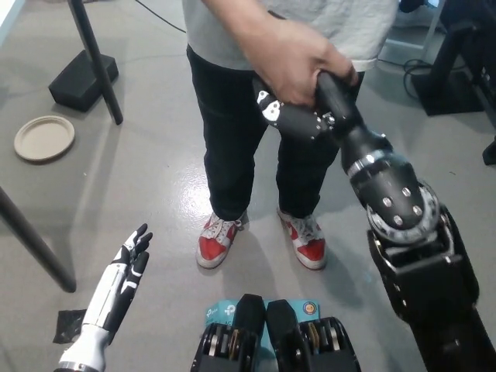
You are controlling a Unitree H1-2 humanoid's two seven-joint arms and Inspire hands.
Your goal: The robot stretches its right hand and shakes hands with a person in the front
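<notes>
A person in a grey shirt (232,31), dark trousers and red-and-white shoes (217,239) stands right in front of me. Their hand (291,66) is wrapped over my black right hand (291,116), which is stretched forward and up at the picture's upper middle, clasped in theirs. My black right arm (395,205) runs down to the bottom right. My white left hand (128,263) rests low at the lower left, fingers straight and apart, holding nothing.
A tan paper plate (43,137) lies on the grey floor at the left. A black stand base (81,77) and a slanted black pole (97,66) are at the upper left. Dark equipment (457,62) stands at the upper right.
</notes>
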